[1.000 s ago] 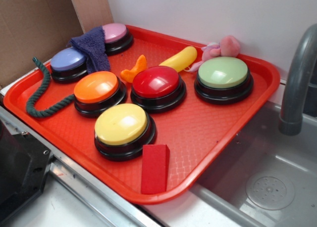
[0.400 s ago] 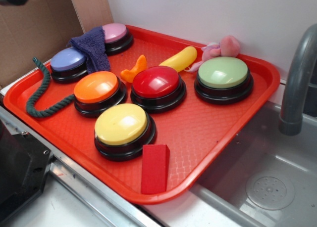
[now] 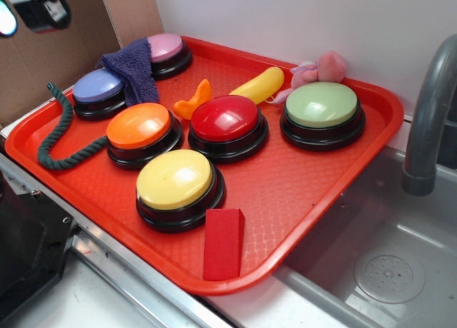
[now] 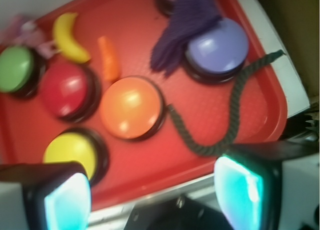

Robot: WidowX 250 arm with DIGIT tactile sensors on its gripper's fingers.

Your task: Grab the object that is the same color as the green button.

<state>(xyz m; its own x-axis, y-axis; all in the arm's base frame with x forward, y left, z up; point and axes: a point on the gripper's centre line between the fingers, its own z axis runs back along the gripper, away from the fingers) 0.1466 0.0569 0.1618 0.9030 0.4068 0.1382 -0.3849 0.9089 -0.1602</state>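
Exterior view: my gripper (image 3: 32, 10) has just come into the top left corner, high above the green rope (image 3: 63, 138), which lies in a curve on the left side of the red tray (image 3: 314, 192) beside the orange button (image 3: 140, 126), far from the green button (image 3: 321, 104); a grey sink (image 3: 385, 271) and tap (image 3: 428, 121) sit to the right. Wrist view: my two fingers (image 4: 240, 185) are wide apart with nothing between them, and the rope bends just above them, so I think I am about ready to go down.
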